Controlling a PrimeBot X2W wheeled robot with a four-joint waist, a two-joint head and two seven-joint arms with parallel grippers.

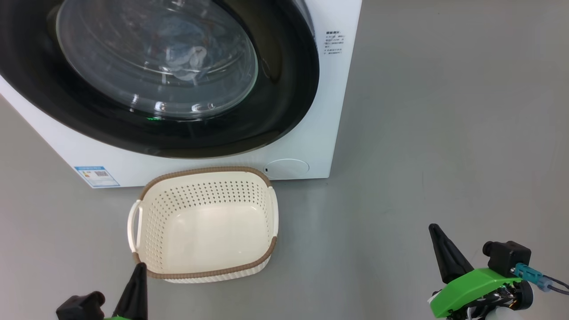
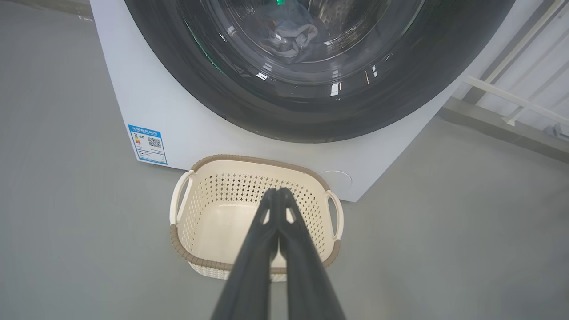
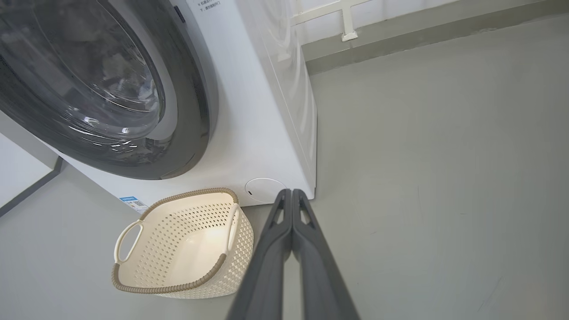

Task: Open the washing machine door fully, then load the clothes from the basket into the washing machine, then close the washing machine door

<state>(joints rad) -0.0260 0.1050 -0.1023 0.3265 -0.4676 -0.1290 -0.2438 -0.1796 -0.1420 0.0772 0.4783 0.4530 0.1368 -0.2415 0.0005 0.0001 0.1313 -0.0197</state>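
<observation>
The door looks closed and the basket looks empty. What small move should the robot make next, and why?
Probably none beyond parking the arms. The door appears shut against the washing machine, the clothes lie behind its glass, the basket holds nothing, and the left gripper and right gripper are shut, holding nothing.

The place looks like a plain laundry test room. A white front-loading washing machine (image 1: pixel 338 111) with an energy label sticker (image 1: pixel 96 176) stands on a smooth grey floor (image 1: pixel 444 133). A laundry basket (image 1: pixel 204 170) sits just before it, and a white wall (image 3: pixel 391 11) with grey skirting (image 3: pixel 422 38) runs behind it.
</observation>
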